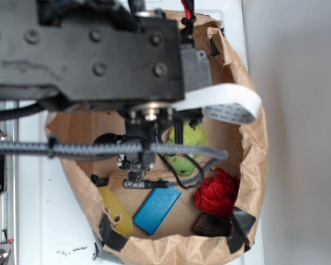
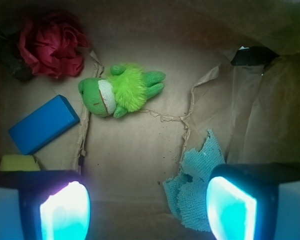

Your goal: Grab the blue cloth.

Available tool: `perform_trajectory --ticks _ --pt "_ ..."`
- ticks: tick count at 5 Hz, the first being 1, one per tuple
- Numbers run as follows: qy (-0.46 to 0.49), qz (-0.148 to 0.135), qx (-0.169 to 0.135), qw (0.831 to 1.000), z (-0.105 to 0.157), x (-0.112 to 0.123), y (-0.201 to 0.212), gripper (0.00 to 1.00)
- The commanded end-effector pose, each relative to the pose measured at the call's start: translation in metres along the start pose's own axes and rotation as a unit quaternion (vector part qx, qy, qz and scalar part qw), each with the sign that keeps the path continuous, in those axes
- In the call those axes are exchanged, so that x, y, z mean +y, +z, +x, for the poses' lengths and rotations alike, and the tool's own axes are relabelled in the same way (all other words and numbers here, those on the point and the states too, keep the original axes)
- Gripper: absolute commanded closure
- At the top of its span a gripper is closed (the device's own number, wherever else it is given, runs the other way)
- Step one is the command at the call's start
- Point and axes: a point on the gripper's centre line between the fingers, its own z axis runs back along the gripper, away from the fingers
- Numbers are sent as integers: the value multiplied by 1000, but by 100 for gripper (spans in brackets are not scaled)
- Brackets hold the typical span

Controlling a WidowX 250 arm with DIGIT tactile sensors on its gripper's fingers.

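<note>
Arm housing (image 1: 83, 52) was matte black and boxy, with round recessed screw heads across its top face. A grey metal block (image 1: 196, 69) adjoined its right end. A white flat ribbon cable (image 1: 231, 104) with pale blue striping curved out from under the housing to the right. A grey braided sleeve (image 1: 99, 148) ran horizontally across the exterior view; thin black wires (image 1: 182, 171) looped beneath it. A silver circular fitting (image 1: 150, 114) with small bolts sat under the housing. In the wrist view, gripper (image 2: 147, 207) fingers (image 2: 65, 212) appeared as black-framed pads, overexposed to a cyan-white glow.
</note>
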Motion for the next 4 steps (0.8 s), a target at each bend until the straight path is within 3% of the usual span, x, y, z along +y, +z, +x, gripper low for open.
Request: perform_trajectory --ticks 1,4 --pt "13 9 -28 999 9 10 16 0" --pt "-17 51 -11 999 -4 16 -36 0"
